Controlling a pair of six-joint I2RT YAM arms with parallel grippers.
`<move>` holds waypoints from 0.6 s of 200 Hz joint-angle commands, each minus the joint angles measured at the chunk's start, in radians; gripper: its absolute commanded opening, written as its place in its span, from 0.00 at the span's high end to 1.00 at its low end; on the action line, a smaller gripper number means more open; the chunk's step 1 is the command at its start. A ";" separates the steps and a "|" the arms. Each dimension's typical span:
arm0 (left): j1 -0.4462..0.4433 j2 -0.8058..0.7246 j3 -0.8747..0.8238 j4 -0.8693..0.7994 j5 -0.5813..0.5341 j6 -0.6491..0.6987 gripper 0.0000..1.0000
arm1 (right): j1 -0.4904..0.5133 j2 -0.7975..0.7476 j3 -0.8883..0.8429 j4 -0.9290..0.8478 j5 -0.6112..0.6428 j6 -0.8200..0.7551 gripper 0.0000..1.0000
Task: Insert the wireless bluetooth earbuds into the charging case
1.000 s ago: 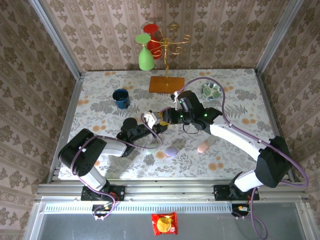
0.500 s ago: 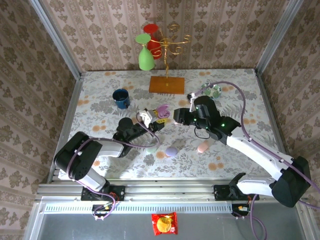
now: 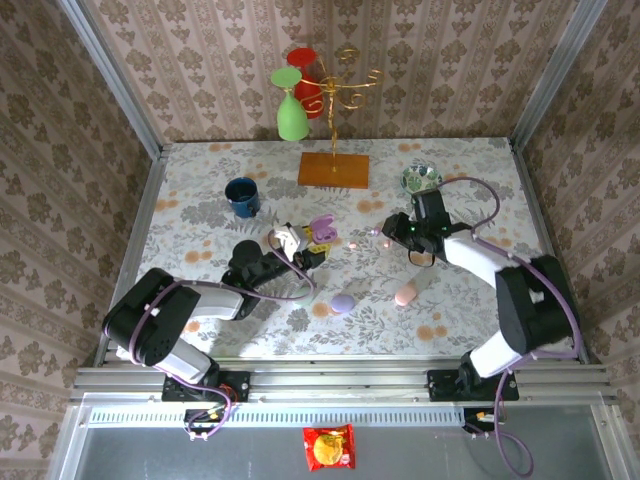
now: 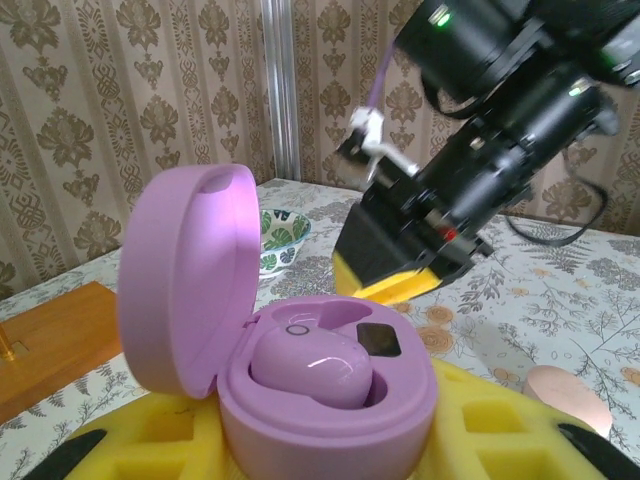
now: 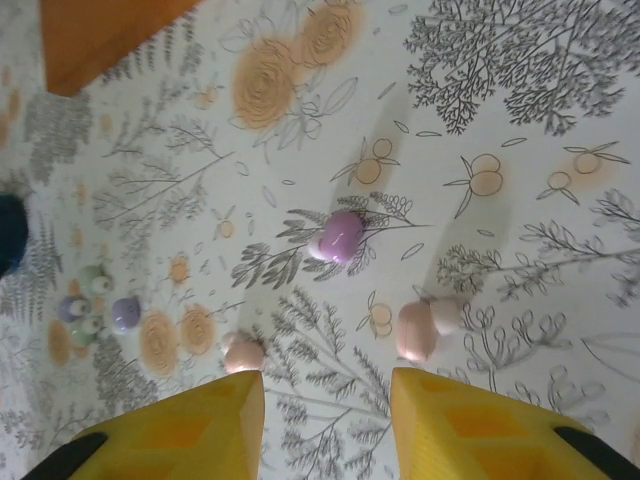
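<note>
Your left jaws pinch the open lilac case (image 4: 330, 400). Right of the case, apart from it, your right jaws stand spread above the tabletop (image 5: 520, 130), where a lilac earbud (image 5: 337, 236) lies.

The charging case (image 4: 190, 290) was lilac (its seated earbud (image 4: 310, 365) too); the surface (image 5: 300, 130) bore grey leaf sprigs and orange blooms.

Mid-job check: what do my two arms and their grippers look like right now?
On the left arm and right arm, white links join bulky black joints, with a purple cable looping along each. The left gripper and right gripper have black bodies and blocky yellow fingers. A green light glows at the right wrist.
</note>
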 commanded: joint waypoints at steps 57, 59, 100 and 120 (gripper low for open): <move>0.005 -0.021 0.005 0.039 0.027 -0.014 0.73 | -0.030 0.231 0.158 0.003 -0.128 -0.019 0.68; 0.006 -0.020 0.004 0.039 0.028 -0.013 0.73 | -0.032 0.234 0.159 0.003 -0.132 -0.020 0.68; 0.010 -0.021 -0.006 0.039 0.028 -0.010 0.73 | -0.036 0.294 0.198 -0.016 -0.176 -0.042 0.67; 0.013 -0.023 -0.010 0.039 0.028 -0.010 0.73 | -0.041 0.317 0.210 -0.016 -0.190 -0.044 0.68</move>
